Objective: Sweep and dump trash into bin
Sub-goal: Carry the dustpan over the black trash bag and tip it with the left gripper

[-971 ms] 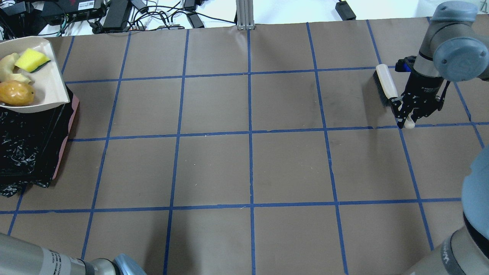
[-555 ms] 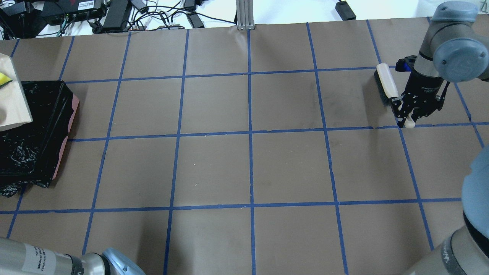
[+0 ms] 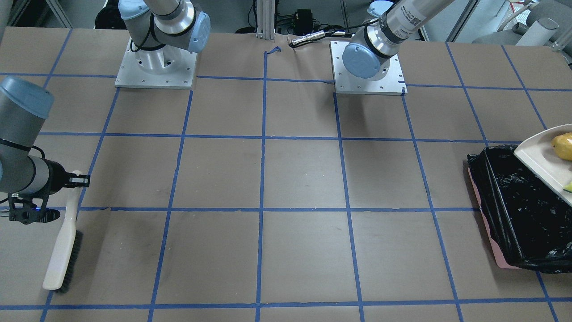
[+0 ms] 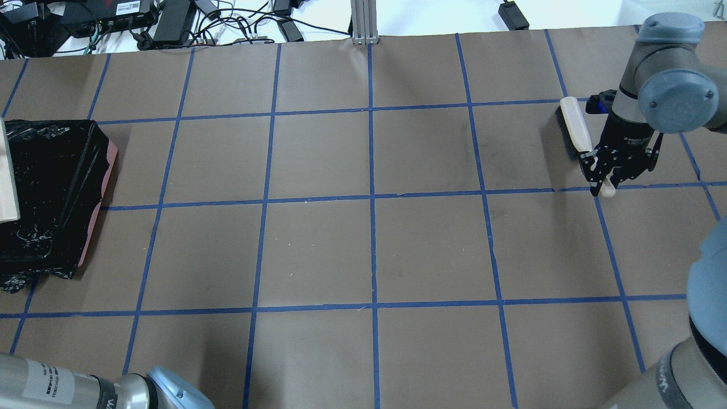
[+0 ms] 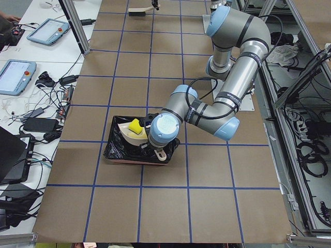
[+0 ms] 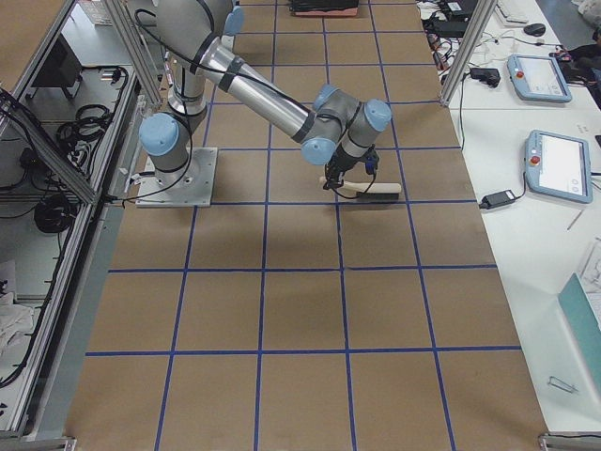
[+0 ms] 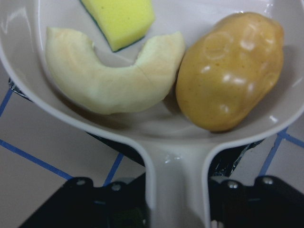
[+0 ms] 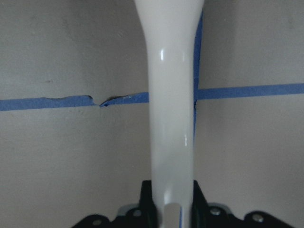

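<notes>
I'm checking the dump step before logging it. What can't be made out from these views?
- Overhead view: the left edge cuts off nearly all of the dustpan; no trash shows.
- Front-facing view: the right edge cuts off the bin and dustpan; only the amber lump and a sliver of the yellow wedge show.
- Left side view: the left arm covers the lump.

**Six cameras, one taped table [image 4: 318, 250]**

The overhead view looks forward and down from behind. The front-facing one looks steeply down from the opposite side. Both share the bin [image 4: 51, 187], at 9 o'clock overhead and 3 o'clock opposite. The side cameras look along the table from each end. The wrist cameras sit close on the dustpan [image 7: 175, 171] and the brush [image 8: 171, 118].
</notes>
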Tool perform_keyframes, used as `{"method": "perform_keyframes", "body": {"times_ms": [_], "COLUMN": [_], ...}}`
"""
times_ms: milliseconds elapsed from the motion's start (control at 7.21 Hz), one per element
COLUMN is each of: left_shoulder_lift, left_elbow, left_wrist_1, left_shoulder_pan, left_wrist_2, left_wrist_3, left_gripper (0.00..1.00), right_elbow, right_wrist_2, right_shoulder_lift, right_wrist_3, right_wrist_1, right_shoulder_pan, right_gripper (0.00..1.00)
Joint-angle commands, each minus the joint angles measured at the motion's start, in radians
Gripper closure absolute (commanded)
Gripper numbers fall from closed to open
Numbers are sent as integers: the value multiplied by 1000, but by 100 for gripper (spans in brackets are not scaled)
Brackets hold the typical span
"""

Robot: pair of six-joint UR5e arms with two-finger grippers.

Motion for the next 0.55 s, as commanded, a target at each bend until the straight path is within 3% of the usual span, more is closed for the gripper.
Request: {"method": "perform_keyframes", "body": {"times_ms": [0, 139, 416], "left_shoulder_lift": [-15, -15, -17], "left_elbow": [-2, -2, -3], "left_wrist_1": [41, 53, 101], "left_shoulder_pan": [-1, -10, -56], "left_wrist_2": [82, 108, 201], "left_wrist_3": [53, 55, 59], "left_gripper": [100, 100, 100], "right_elbow": [5, 5, 5], "right_wrist_2": [0, -2, 1], "right_shoulder_lift": [1, 1, 4], "right_wrist_3": [-7, -8, -24], "right_wrist_1": [-3, -3, -7], "right_shoulder_pan": [0, 0, 0], "right_gripper": [96, 89, 55]}}
